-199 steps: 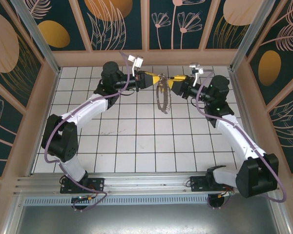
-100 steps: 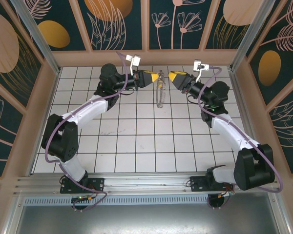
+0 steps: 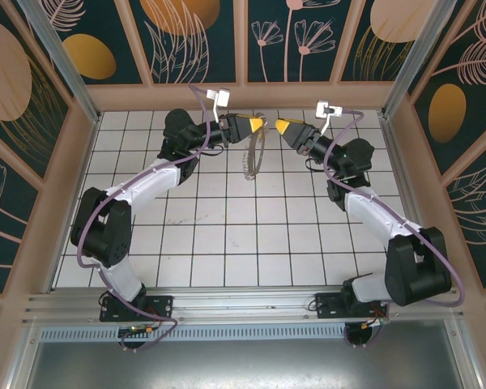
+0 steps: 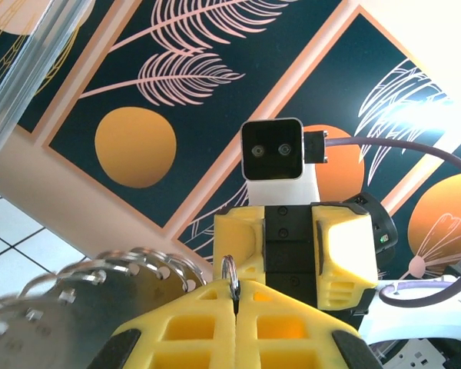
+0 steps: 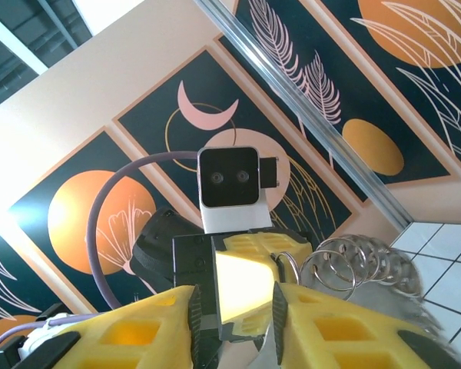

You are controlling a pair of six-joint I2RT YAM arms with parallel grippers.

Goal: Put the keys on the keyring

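Note:
The keyring (image 3: 253, 159) hangs edge-on above the far tiles, a thin ring fringed with silvery pieces. My left gripper (image 3: 257, 123) is shut on its top. In the left wrist view the yellow jaws (image 4: 237, 289) pinch a small wire loop, with the ring's pieces (image 4: 100, 290) bunched at the left. My right gripper (image 3: 280, 124) faces it a short gap away and touches nothing. In the right wrist view its jaws (image 5: 234, 298) stand apart, and the left gripper shows through the gap with the keyring's loops (image 5: 361, 265) to the right. The keys are out of view.
White tiled floor (image 3: 227, 235) spreads below both arms. The patterned back wall (image 3: 243, 49) stands close behind the grippers, and metal corner posts (image 3: 61, 57) flank the cell. Both arm bases sit at the near edge.
The right gripper has risen a little, clear of the keyring. The left gripper has stayed about where it was with the ring, which now hangs further left.

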